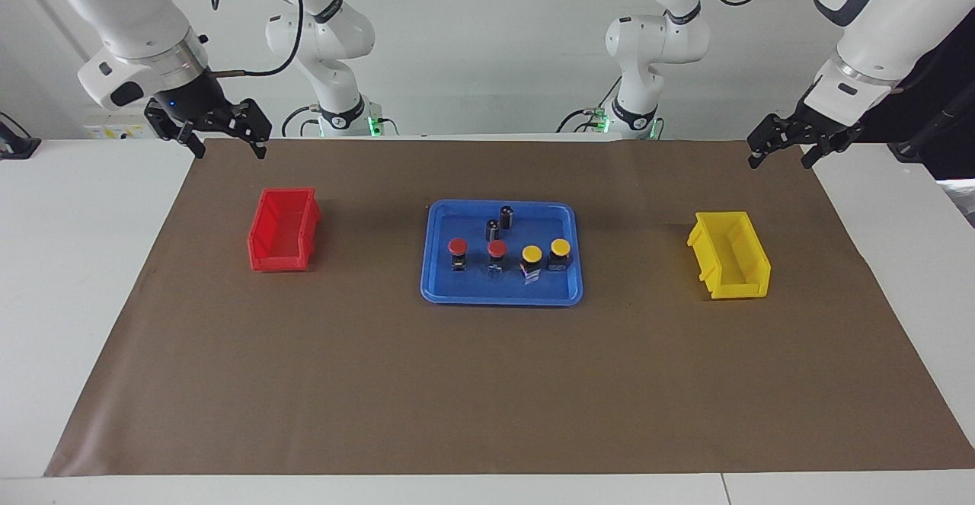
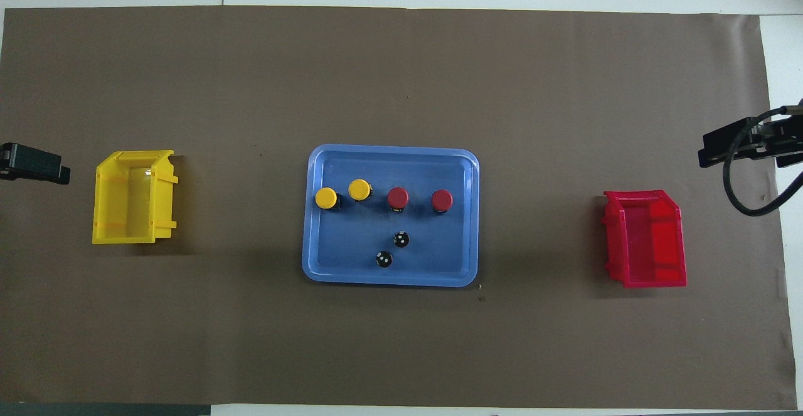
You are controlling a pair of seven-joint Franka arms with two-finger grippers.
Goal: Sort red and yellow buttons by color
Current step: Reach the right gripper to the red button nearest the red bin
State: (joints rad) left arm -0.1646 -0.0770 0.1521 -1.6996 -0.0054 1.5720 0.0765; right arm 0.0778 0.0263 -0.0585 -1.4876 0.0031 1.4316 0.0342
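Even, bright, diffuse lighting from above in both views, no hard hotspots. The matte brown paper mat takes the light flat and shows faint creases near its edges. Soft, short shadows: a dim patch on the mat beside the glossy blue plastic tray, and similar smudges next to the open yellow plastic bin and the open red plastic bin. Mild sheen on the tray floor in the facing view (reflections of what stands in it). The white table surface runs close to clipping. Focus is sharp across both frames, no motion blur. Straight mat edges show little lens distortion.
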